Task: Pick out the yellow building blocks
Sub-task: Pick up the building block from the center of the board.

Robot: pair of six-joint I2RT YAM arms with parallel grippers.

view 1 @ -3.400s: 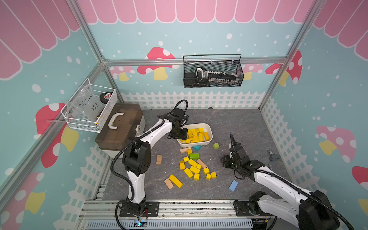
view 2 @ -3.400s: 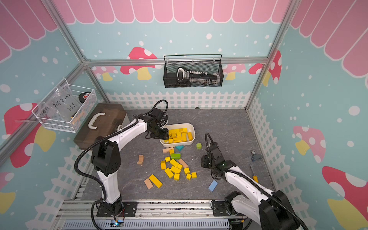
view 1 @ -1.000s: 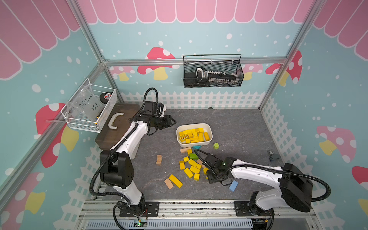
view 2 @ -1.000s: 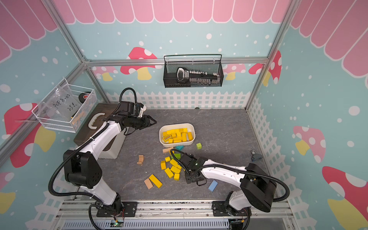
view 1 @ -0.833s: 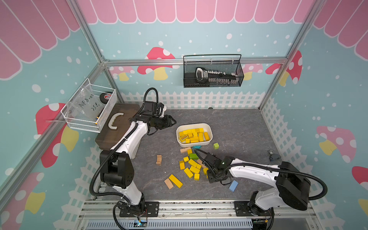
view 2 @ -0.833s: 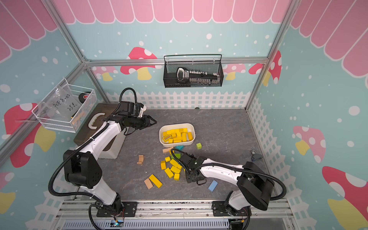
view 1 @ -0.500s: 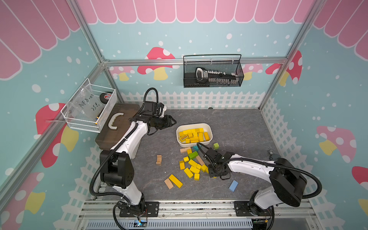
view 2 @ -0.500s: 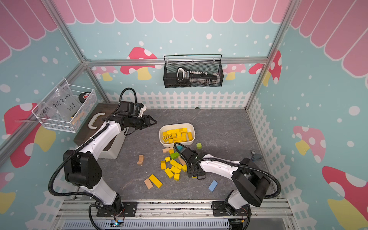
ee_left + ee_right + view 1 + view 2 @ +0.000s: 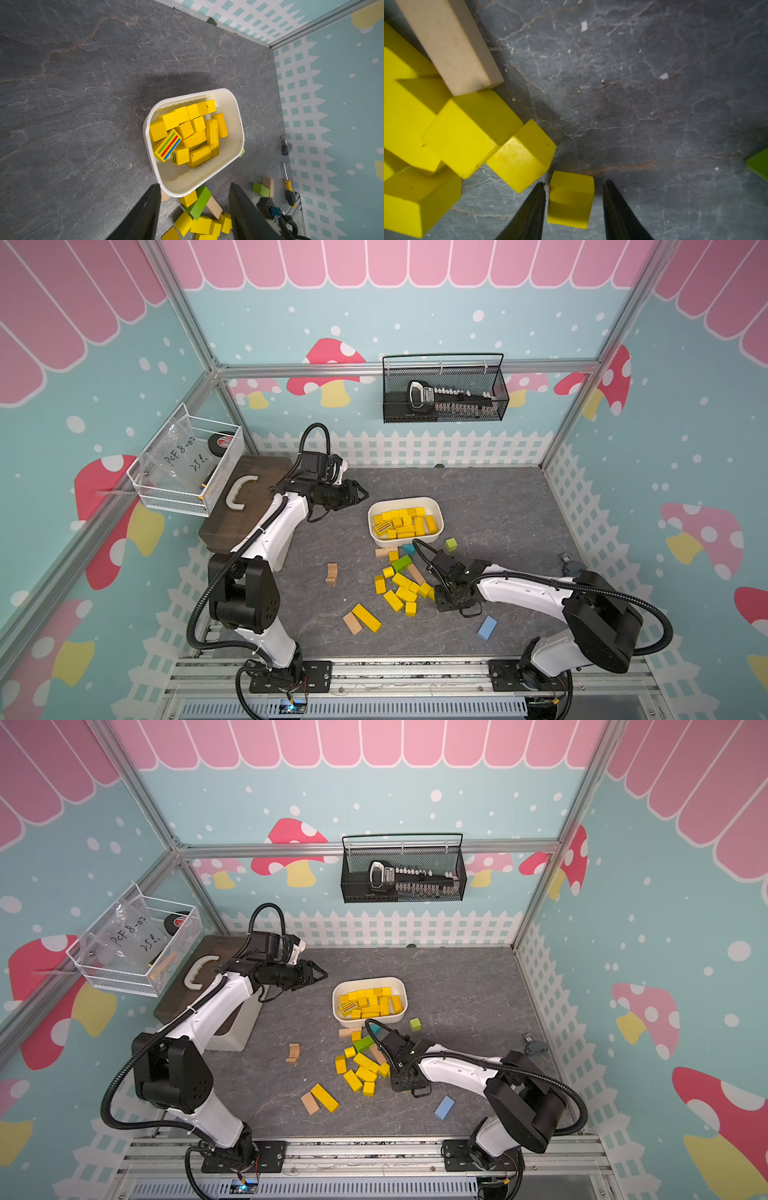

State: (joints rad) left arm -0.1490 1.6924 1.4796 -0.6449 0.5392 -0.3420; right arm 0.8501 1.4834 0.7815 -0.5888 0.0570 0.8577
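Clutter of yellow building blocks (image 9: 467, 133) and a tan bar (image 9: 450, 45) crowds the small yellow cube (image 9: 571, 199) straddled by the parted right gripper (image 9: 574, 182) near the white tub (image 9: 405, 499), while the left gripper (image 9: 194, 184) gapes empty beside it.

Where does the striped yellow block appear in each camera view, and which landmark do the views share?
In a top view: striped block inside the white tub, at its end nearer the left arm.
In a top view: striped block, same end of the tub.
Left wrist: striped block inside the tub.
Right wrist: not in view.
Landmark: the tub, in all but the right wrist.
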